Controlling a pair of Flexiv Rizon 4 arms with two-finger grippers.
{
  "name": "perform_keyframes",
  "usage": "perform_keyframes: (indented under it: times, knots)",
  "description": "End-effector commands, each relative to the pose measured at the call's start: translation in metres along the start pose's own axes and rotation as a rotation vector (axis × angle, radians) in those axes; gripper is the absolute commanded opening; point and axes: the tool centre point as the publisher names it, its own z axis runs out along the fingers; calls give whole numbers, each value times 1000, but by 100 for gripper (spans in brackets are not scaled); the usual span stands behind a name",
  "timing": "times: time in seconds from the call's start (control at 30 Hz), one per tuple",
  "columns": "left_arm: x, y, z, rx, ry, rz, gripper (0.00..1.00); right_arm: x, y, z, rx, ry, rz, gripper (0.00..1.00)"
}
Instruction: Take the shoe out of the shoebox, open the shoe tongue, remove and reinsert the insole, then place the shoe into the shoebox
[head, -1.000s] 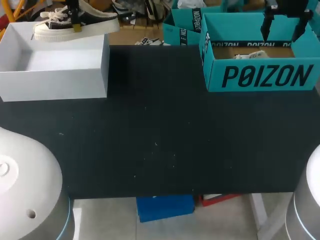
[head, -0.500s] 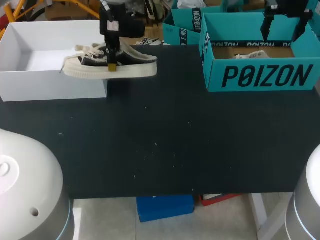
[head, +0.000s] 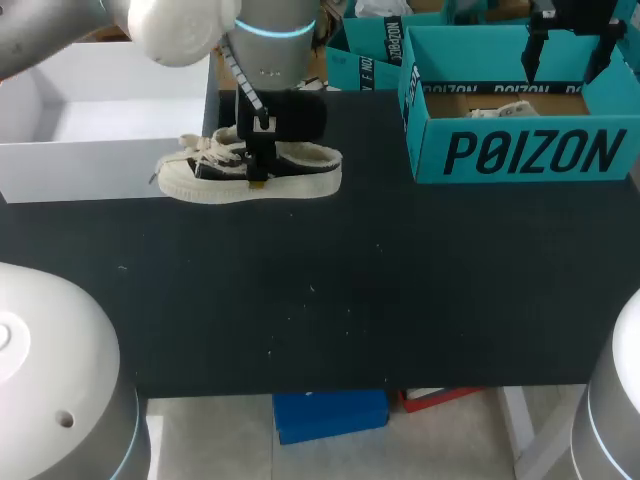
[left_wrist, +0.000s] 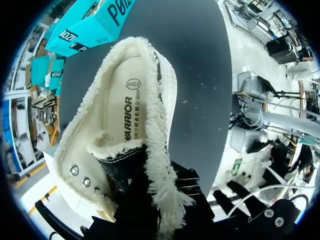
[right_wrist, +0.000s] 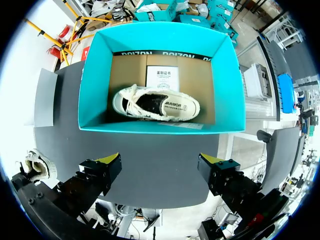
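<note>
Two fingers of the left gripper (head: 257, 172) clamp one side wall of the shoe (head: 205, 180), near its middle. The shoe is upright at the near right corner of the white shoebox (head: 100, 168), over the black table (head: 330, 290); its sole is clear of the table. Its long axis runs across the table, toe toward the white shoebox, heel opening toward the teal box (right_wrist: 160, 122). The right gripper (right_wrist: 160, 160) hangs spread wide above that box, where a second shoe (right_wrist: 156, 104) lies.

Left arm (head: 190, 25): mine, in from the far-left corner, wrist turned down.
Left fingers (head: 258, 172): clamped on the shoe (head: 305, 172).
Right fingers (right_wrist: 109, 160): spread wide, pointing down.
</note>
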Motion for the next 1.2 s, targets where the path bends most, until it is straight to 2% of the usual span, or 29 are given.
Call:
perform_keyframes:
  times: [0.03, 0.43, 0.7, 1.03, 1.2]
  knots:
    - [2, -4, 2, -5, -67, -1, 0, 0, 1, 0, 1, 0, 0, 100]
    - [2, -4, 2, -5, -67, -1, 0, 0, 1, 0, 1, 0, 0, 100]
    - [16, -22, 38, 60, -101, 31, 0, 0, 1, 0, 1, 0, 0, 100]
    - [24, -45, 78, 75, -152, 23, 0, 0, 1, 0, 1, 0, 0, 100]
    - [21, -52, 105, 69, -143, 2, 0, 0, 1, 0, 1, 0, 0, 100]
